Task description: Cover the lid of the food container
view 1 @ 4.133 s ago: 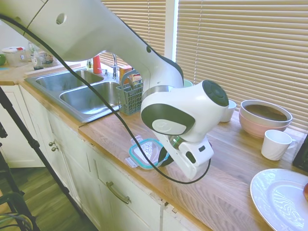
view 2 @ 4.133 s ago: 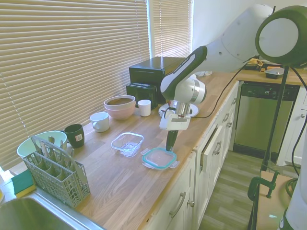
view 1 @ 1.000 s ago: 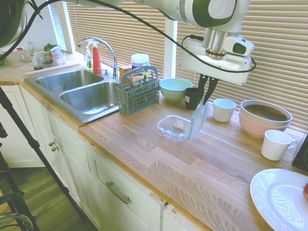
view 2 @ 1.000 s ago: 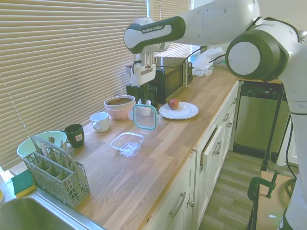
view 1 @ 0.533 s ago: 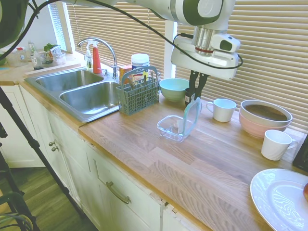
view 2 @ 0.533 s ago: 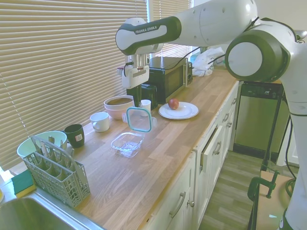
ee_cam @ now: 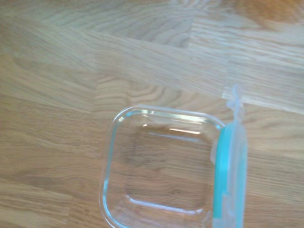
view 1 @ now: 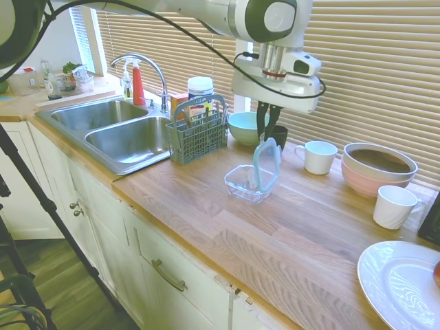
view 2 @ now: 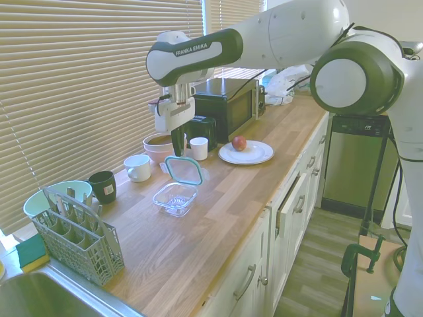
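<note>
Lid (view 1: 266,165) hangs on edge from the pincer (view 1: 267,139), which is clenched on its upper rim, the teal-rimmed clear plastic held almost upright just above the far side of the food container (view 1: 247,183). The wrist view shows the lid edge-on along one side of the glass container (ee_cam: 159,172), so it is not yet over the opening. The carrying step looks nearly finished; the next move calls for tipping the lid flat, centring it over the rounded-square rim and lowering it squarely. The container sits on the wooden surface (view 1: 295,240), near a dark mug (view 2: 103,186), a white cup (view 1: 319,156), a mint-green bowl (view 1: 247,126), a pink bowl (view 1: 379,167) and a cutlery basket (view 1: 196,134). A steel sink (view 1: 113,130) and closed blinds (view 2: 79,86) mark a kitchen.
</note>
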